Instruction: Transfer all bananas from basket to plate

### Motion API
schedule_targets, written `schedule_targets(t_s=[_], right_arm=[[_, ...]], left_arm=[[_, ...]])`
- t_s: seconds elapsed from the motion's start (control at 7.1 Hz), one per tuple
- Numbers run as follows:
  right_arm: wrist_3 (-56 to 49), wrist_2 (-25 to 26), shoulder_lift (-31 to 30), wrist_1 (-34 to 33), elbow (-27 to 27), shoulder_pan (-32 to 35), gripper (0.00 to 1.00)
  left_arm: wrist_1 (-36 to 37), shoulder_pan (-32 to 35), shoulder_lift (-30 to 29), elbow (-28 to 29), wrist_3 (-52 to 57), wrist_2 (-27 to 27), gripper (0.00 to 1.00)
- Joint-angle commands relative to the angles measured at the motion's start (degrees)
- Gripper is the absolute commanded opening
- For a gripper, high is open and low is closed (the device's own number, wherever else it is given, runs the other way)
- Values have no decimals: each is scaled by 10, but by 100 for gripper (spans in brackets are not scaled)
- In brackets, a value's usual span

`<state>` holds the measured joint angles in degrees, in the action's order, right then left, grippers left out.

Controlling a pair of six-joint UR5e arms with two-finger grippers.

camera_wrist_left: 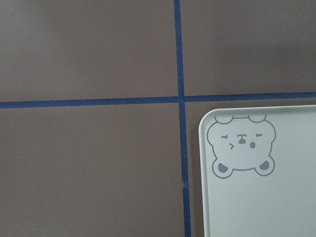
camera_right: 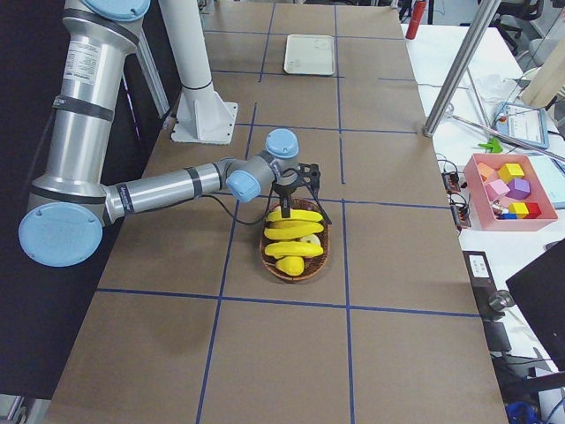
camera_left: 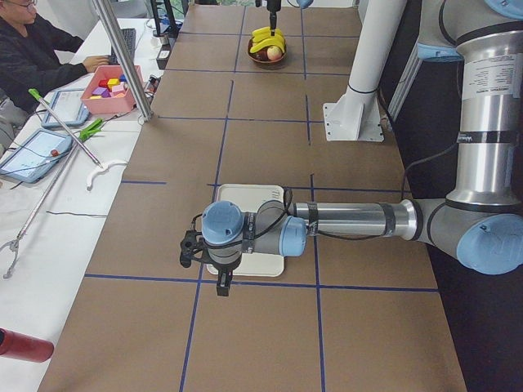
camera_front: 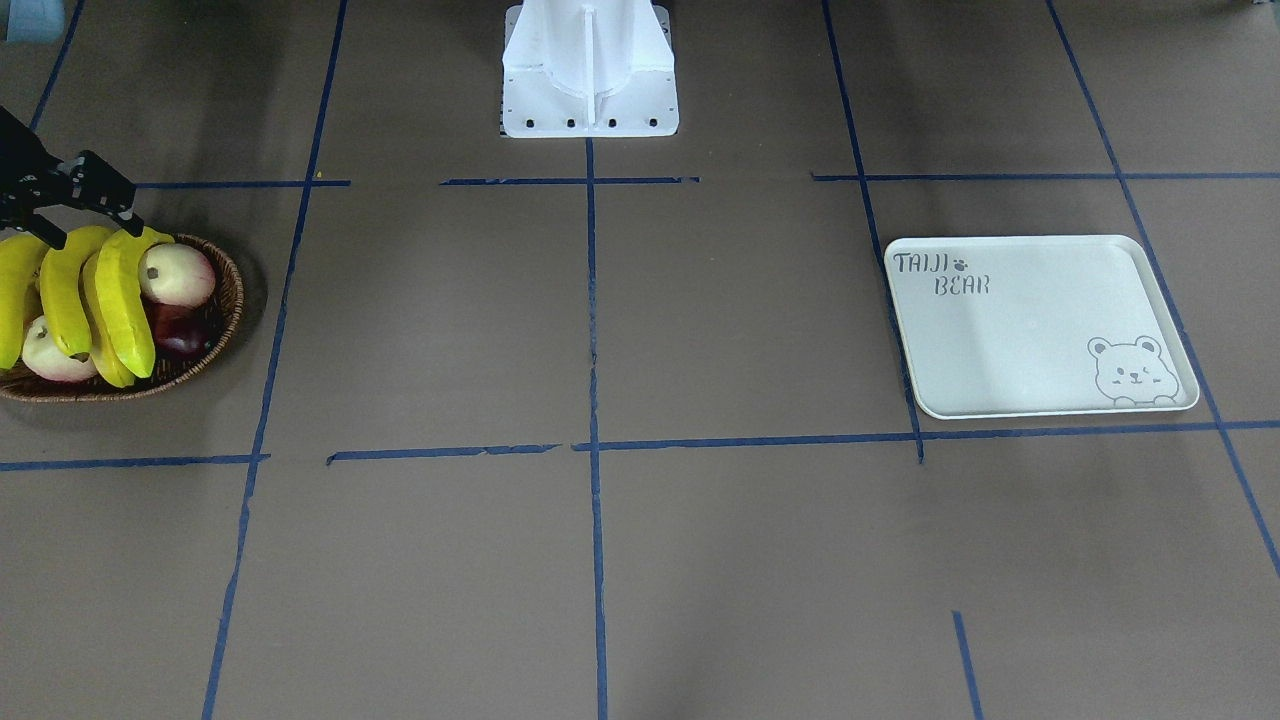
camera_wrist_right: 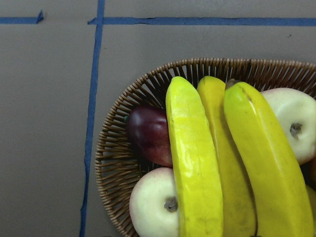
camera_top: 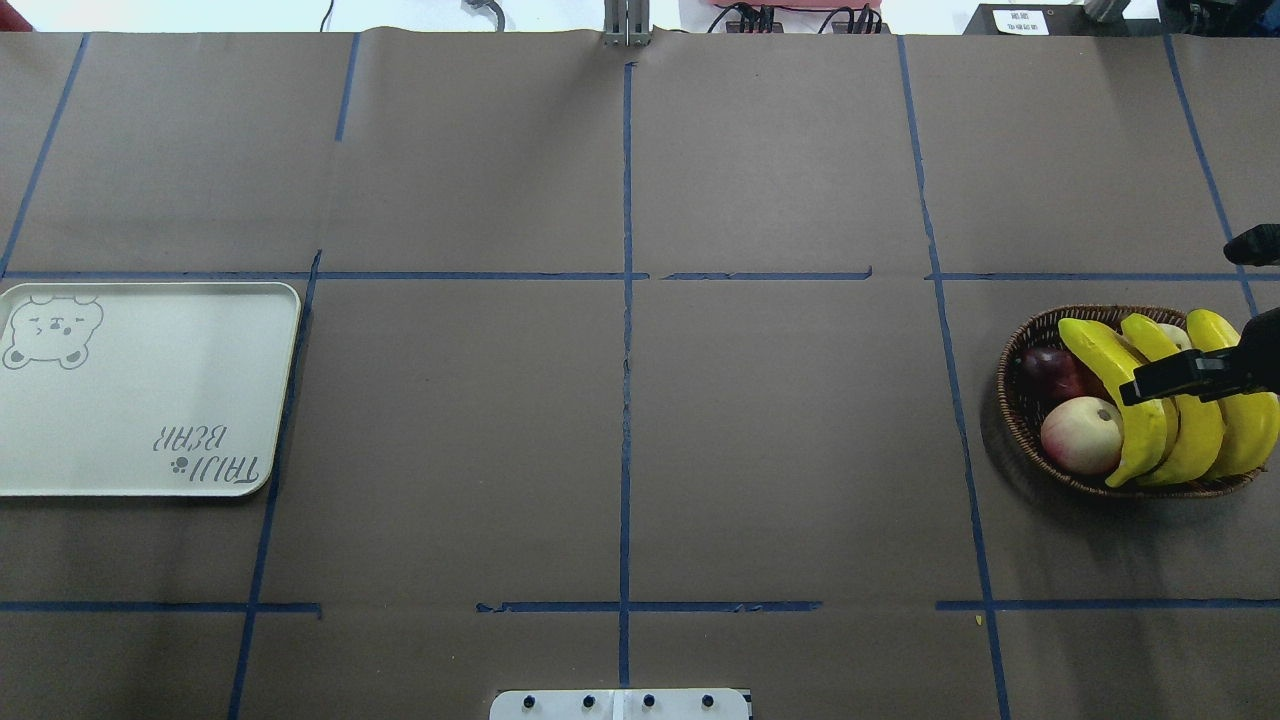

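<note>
The bananas (camera_front: pixel 125 300) (camera_top: pixel 1150 440) (camera_wrist_right: pixel 195 163) lie side by side across the brown wicker basket (camera_front: pixel 225 320) (camera_top: pixel 1010 400) (camera_wrist_right: pixel 113 148), on top of other fruit. My right gripper (camera_top: pixel 1177 320) (camera_front: pixel 90 225) hangs just above them, open, with one finger (camera_top: pixel 1170 380) crossing over the bananas and nothing held. The off-white plate (camera_front: pixel 1030 330) (camera_top: pixel 140 400) (camera_wrist_left: pixel 266 207) with the bear drawing lies bare at the table's other end. My left gripper (camera_left: pixel 204 265) hovers at the plate's outer edge. I cannot tell whether it is open or shut.
Two pale apples (camera_front: pixel 178 273) (camera_top: pixel 1080 435) and a dark red fruit (camera_front: pixel 180 335) share the basket. The white robot base (camera_front: pixel 590 70) stands mid-table. Beyond the table edge are a pink bin of blocks (camera_right: pixel 512 185) and a seated person (camera_left: pixel 33 49).
</note>
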<state>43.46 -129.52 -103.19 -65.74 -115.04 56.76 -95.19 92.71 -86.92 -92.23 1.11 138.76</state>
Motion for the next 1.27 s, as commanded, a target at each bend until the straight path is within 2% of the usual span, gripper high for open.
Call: schedule_targets(t_s=[0.0, 0.14, 0.42, 0.84, 0.99, 1.13], right_arm=[[0, 1, 1, 0, 21, -16, 96], [0, 1, 1, 0, 23, -17, 96], [0, 1, 3, -2, 28, -17, 86], [0, 1, 4, -4, 37, -18, 84], [0, 1, 4, -4, 37, -17, 69], [0, 1, 4, -4, 37, -17, 48]], left_arm=[[1, 0, 0, 0, 0, 0, 100], [0, -1, 0, 0, 0, 0, 100], [0, -1, 0, 0, 0, 0, 100], [0, -1, 0, 0, 0, 0, 100], [0, -1, 0, 0, 0, 0, 100], [0, -1, 0, 0, 0, 0, 100]])
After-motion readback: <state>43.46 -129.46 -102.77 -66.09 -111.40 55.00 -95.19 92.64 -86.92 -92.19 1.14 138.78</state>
